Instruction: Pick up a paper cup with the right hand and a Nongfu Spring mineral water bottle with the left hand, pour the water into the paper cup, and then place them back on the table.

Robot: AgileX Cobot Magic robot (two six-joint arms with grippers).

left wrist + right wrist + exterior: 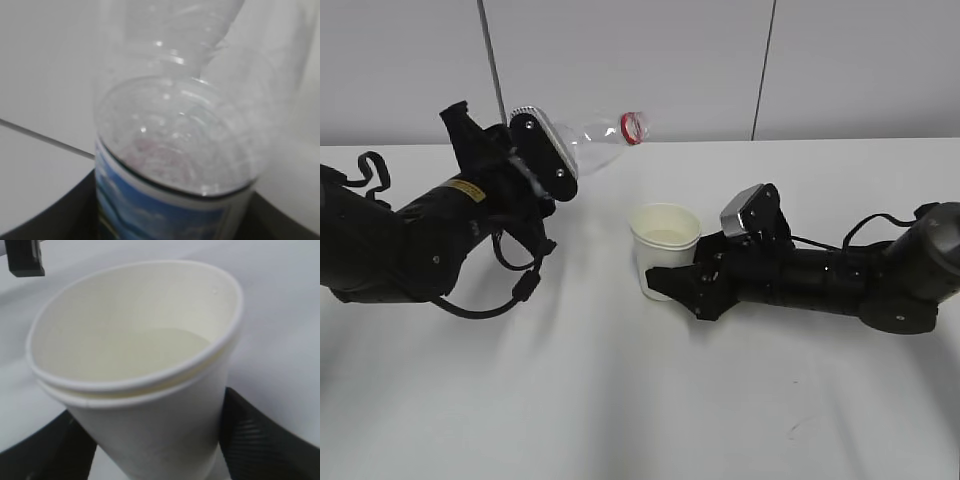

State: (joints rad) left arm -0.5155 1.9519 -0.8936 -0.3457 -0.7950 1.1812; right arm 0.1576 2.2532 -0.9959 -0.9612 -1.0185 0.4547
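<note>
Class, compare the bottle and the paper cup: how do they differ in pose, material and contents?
The bottle is tilted, neck toward the cup; the cup stands upright. The bottle is clear plastic; the cup is opaque cream paper. The bottle looks empty; the cup holds water. Each is held by a gripper.

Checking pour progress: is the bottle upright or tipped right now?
Tipped. The left hand holds the bottle nearly sideways, its capless red-ringed mouth pointing toward the paper cup, which already holds water.
</note>
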